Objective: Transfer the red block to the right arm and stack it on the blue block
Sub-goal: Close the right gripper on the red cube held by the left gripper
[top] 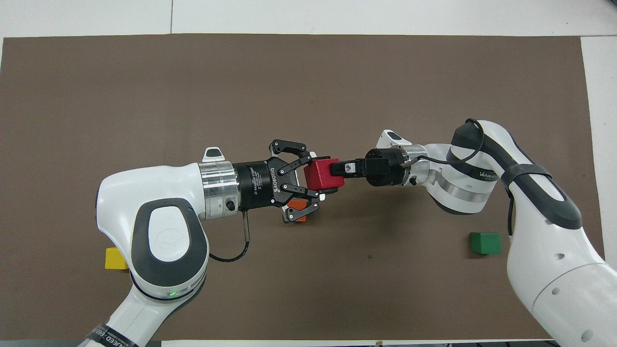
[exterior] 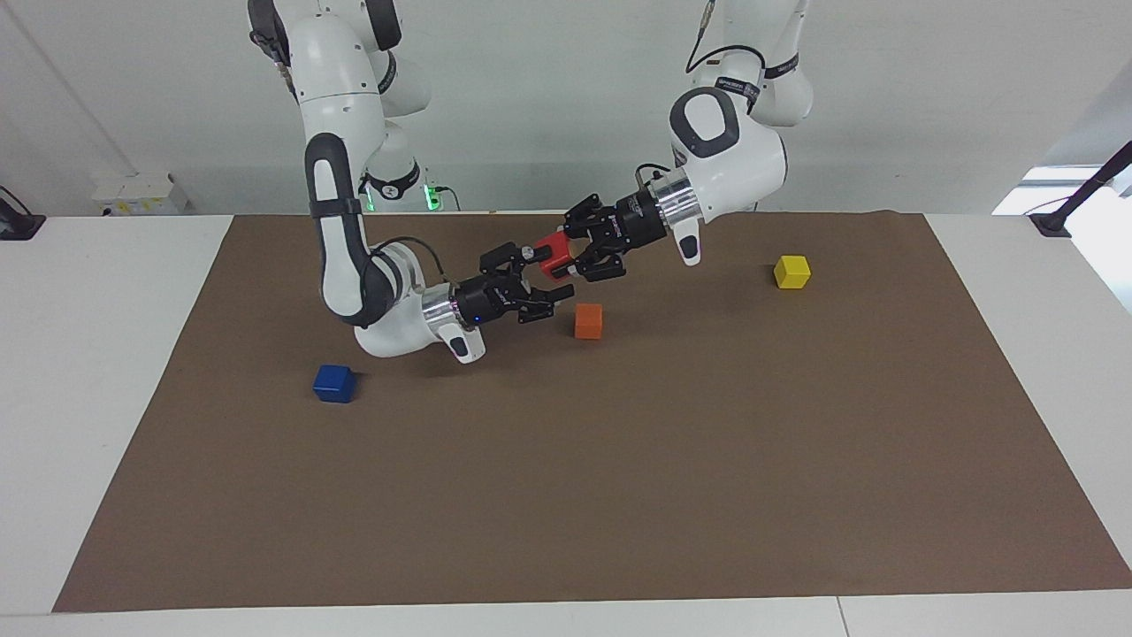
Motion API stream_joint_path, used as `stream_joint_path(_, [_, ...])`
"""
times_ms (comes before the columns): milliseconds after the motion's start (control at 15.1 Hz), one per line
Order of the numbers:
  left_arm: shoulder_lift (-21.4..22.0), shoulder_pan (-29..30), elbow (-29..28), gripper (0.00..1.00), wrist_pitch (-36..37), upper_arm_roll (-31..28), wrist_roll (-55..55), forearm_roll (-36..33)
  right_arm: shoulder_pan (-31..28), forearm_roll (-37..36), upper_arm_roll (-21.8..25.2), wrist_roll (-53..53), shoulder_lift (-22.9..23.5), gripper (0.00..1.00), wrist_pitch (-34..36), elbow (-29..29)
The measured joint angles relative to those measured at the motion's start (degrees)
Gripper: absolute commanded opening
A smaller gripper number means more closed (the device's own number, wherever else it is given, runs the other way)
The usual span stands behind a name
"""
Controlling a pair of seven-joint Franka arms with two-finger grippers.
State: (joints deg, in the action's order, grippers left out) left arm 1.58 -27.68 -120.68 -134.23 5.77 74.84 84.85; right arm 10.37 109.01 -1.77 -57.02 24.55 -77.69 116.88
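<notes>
Above brown mat (exterior: 619, 460), near orange block (exterior: 588, 321): left tool (exterior: 566, 254) clamping red block (exterior: 553, 254), holding it in air. Right tool (exterior: 548, 280) standing open, fingers spread around same block (contact unclear). Blue block (exterior: 334, 383) sitting on tabletop toward right arm's end, well apart.

Red block (exterior: 553, 255): small cube, tilted, airborne above brown mat. Blue block (exterior: 334, 383): small cube, flat on mat, toward right arm's end.
</notes>
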Motion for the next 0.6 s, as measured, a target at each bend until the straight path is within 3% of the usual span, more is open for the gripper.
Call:
stream_joint_path(132, [0.0, -0.1, -0.2, 0.00, -0.4, 0.0, -0.1, 0.0, 0.0, 0.1, 0.0, -0.2, 0.0, 0.68, -0.1, 0.0])
stream_joint_path(198, [0.0, -0.1, -0.5, 0.00, -0.7, -0.1, -0.2, 0.0, -0.1, 0.2, 0.1, -0.2, 0.0, 0.55, -0.1, 0.0])
stream_joint_path(265, [0.0, -0.1, -0.7, 0.00, -0.9, -0.2, -0.3, 0.0, -0.2, 0.2, 0.1, -0.4, -0.1, 0.34, -0.1, 0.0])
stream_joint_path(331, [0.0, -0.1, -0.9, 0.00, -0.9, -0.3, -0.8, 0.0, -0.3, 0.3, 0.2, -0.6, -0.1, 0.06, -0.1, 0.0])
stream_joint_path(397, [0.0, -0.1, -0.9, 0.00, -1.0, -0.3, -1.3, 0.2, -0.2, 0.5, 0.2, -0.6, -0.1, 0.00, 0.0, 0.0])
stream_joint_path(595, [0.0, -0.1, -0.9, 0.00, -1.0, -0.3, -1.4, 0.2, -0.2, 0.6, 0.2, -0.6, -0.1, 0.00, 0.0, 0.0])
